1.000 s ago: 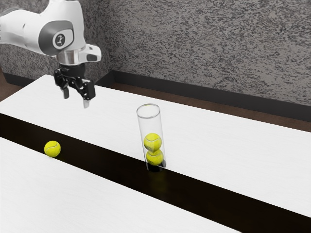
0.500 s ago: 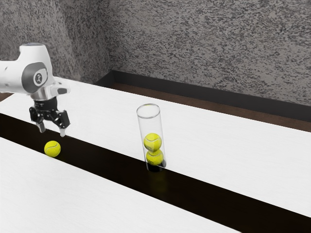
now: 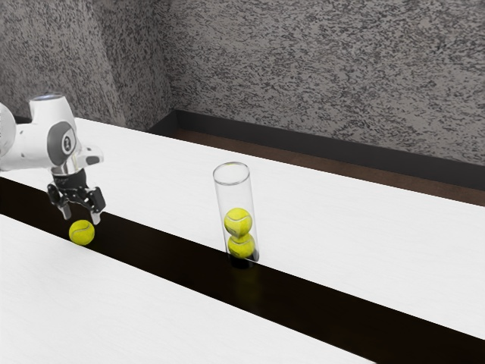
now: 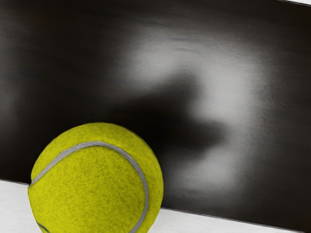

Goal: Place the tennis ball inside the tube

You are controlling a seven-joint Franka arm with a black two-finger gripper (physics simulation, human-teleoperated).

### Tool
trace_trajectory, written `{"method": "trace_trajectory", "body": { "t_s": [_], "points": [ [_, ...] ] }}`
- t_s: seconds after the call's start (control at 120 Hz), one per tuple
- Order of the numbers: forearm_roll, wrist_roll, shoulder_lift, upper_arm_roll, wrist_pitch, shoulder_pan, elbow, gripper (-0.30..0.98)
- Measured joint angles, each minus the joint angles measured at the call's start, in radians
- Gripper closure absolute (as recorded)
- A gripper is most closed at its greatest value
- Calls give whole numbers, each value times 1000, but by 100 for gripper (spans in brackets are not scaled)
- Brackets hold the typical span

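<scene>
My gripper points down with its fingers apart, low over the loose tennis ball, at the exterior view's left. The fingertips are near the ball's top, behind it in that view; whether they touch it I cannot tell. In the wrist view the tennis ball is large and close under my hand, resting by the dark strip's edge. The clear tube stands on the table, open end up, with two tennis balls stacked in its lower half.
A glossy dark strip runs across the white table, under the ball and the tube's base. Behind the table rises a rough grey wall.
The arm has come down and toward the exterior view's left, bringing my gripper from high above the table to just over the loose ball. The ball and tube have stayed put.
</scene>
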Motion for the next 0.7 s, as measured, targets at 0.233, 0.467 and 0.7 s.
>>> {"method": "trace_trajectory", "body": {
  "t_s": [0.233, 0.467, 0.7],
  "points": [
    [-78, 83, 83, 0, 41, 14, 2, -2],
    [-120, 148, 128, -1, 62, 23, -1, 2],
    [-133, 192, 128, 0, 70, 20, 2, 21]
  ]
}}
